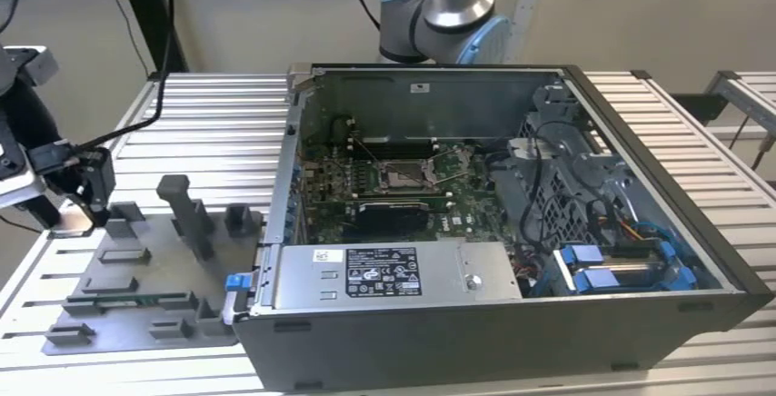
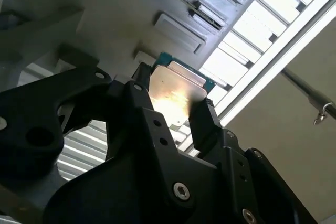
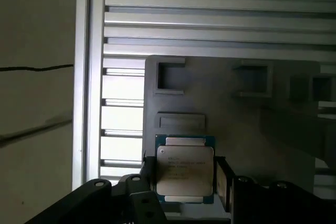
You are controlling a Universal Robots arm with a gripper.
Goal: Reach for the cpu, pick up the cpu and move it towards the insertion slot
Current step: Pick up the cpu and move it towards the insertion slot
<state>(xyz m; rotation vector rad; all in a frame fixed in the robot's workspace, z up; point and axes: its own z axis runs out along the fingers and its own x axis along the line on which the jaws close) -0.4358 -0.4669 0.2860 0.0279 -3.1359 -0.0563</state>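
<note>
I am watching the jaws clamping the cpu (image 3: 185, 161) by two opposite edges, the gripper (image 3: 185, 181) holding it over the grey tray (image 3: 252, 124) at the exterior view's left, well apart from the insertion slot (image 1: 406, 175) inside the open computer case (image 1: 485, 351).

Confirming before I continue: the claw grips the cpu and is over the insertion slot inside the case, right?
Not quite. The claw grips the cpu, but the exterior view shows it over the grey tray, outside the case, well to that view's left of the insertion slot.
</note>
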